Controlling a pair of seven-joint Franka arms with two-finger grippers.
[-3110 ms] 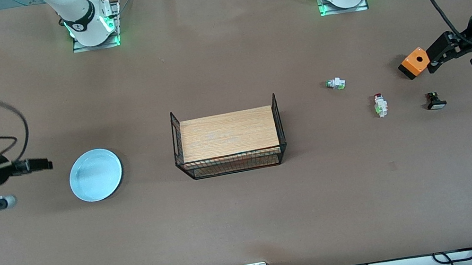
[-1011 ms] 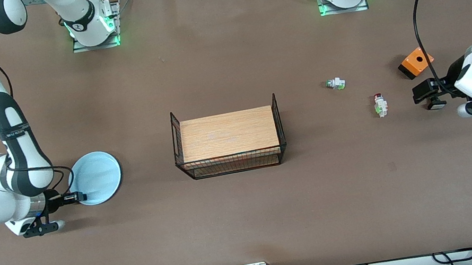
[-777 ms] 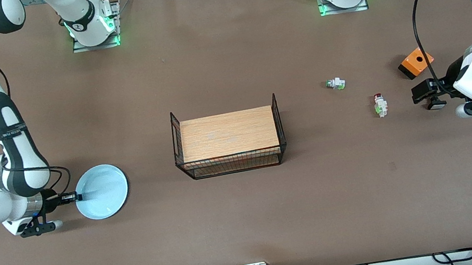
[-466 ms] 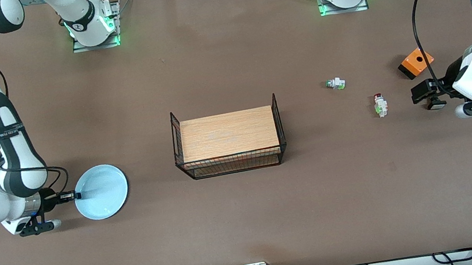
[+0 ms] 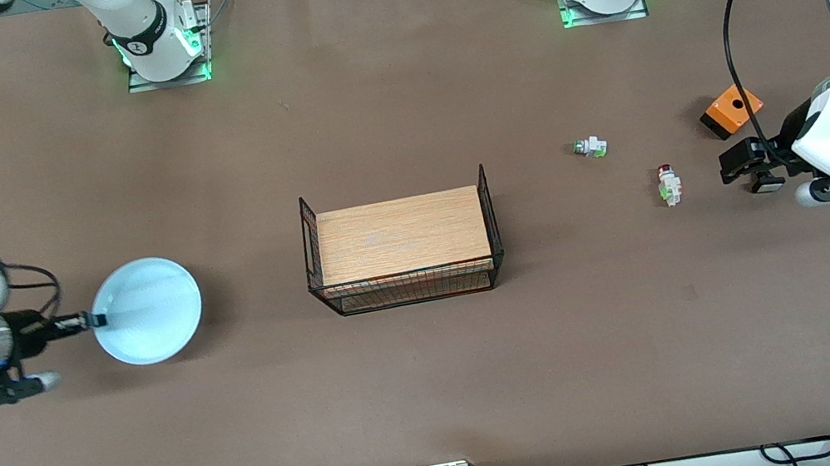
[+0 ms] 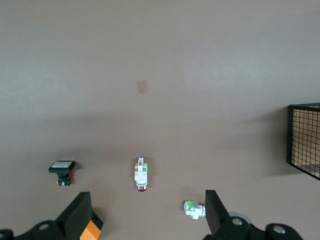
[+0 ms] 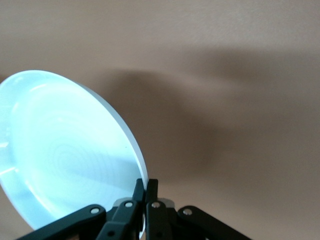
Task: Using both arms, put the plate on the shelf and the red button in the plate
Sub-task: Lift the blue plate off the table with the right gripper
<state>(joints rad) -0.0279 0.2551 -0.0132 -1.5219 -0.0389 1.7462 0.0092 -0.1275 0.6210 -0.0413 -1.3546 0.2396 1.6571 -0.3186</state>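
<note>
The pale blue plate (image 5: 147, 311) is off the table, tilted, near the right arm's end. My right gripper (image 5: 92, 321) is shut on its rim; in the right wrist view the gripper (image 7: 145, 186) pinches the edge of the plate (image 7: 65, 150), whose shadow falls on the table. The red button (image 5: 668, 184) lies on the table toward the left arm's end. My left gripper (image 5: 736, 161) hovers open and empty beside it, over the table. In the left wrist view the red button (image 6: 141, 174) lies just ahead of the gripper (image 6: 146, 202), between its spread fingers.
A wire basket (image 5: 311, 233) with a wooden board inside stands mid-table. A green-capped white part (image 5: 590, 146), an orange box (image 5: 731, 108) and a black part (image 5: 766, 184), partly under the left gripper, lie around the red button.
My right gripper closed on the plate's rim, lifted the plate and carried it toward the right arm's end. My left gripper came down beside the black part and crept toward the red button.
</note>
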